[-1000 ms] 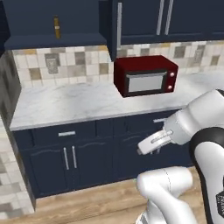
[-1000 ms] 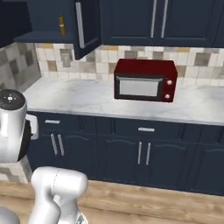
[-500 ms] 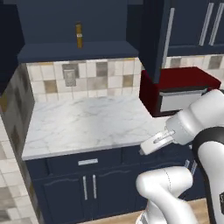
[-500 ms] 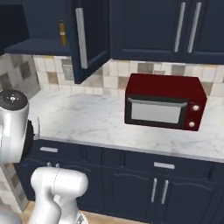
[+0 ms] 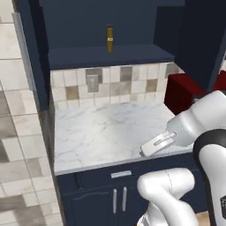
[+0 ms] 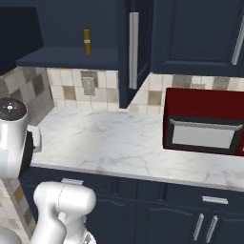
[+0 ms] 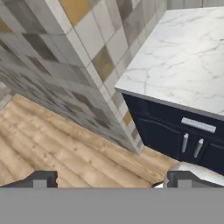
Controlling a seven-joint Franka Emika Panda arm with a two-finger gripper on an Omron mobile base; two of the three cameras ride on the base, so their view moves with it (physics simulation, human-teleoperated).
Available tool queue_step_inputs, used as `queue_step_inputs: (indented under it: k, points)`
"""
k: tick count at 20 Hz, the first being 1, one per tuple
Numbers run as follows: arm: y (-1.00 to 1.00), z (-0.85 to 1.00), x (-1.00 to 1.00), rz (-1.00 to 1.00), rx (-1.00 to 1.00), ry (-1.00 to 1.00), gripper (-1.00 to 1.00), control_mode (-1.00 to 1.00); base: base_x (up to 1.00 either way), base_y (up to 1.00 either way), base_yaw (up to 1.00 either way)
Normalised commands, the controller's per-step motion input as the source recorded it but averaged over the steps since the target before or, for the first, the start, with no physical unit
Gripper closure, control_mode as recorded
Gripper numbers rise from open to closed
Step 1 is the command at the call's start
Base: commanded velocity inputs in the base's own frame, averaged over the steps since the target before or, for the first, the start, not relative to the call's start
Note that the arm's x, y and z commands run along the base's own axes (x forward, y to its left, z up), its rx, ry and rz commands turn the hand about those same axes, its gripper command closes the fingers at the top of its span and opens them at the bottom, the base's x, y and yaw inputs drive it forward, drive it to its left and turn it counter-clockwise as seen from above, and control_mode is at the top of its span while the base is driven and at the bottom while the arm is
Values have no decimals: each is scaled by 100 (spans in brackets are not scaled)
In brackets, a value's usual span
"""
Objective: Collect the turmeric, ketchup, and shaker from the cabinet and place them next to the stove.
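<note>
The turmeric [image 5: 110,39] [image 6: 87,41], a slim brown-amber jar, stands upright on the navy shelf of the open cabinet [image 5: 110,57] [image 6: 71,56]. The cabinet's door [image 6: 140,47] with a silver bar handle hangs open to the right of the shelf. The ketchup, the shaker and the stove are out of view. In the hand view my gripper [image 7: 109,179] is open with nothing between its fingertips [image 7: 41,179], looking down at the wooden floor and the counter's corner, well below the shelf.
A white marble counter [image 5: 106,132] [image 6: 109,143] runs under the cabinet over navy base cabinets [image 7: 175,131]. A red microwave [image 6: 205,125] [image 5: 183,92] sits on it to the right. A tiled wall [image 5: 17,132] [image 7: 65,65] bounds the counter on the left.
The whole picture has shifted and grown: the base has driven closer to the open cabinet and counter. The gripper stays open.
</note>
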Motion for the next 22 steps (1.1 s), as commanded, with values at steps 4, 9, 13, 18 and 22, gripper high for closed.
queue_step_inputs:
  k: [4,9,13,18,22]
  points:
    - [0,0,0,0,0,0,-100,100,73,44,-13]
    - [0,0,0,0,0,0,-100,100,85,38,-13]
    - [18,28,50,-4,-7,1,-100,-100,20,9,-3]
    - [21,49,34,-8,-12,-19,-100,-100,0,0,0]
    - [3,51,18,-12,-15,-38,-100,-100,0,0,0]
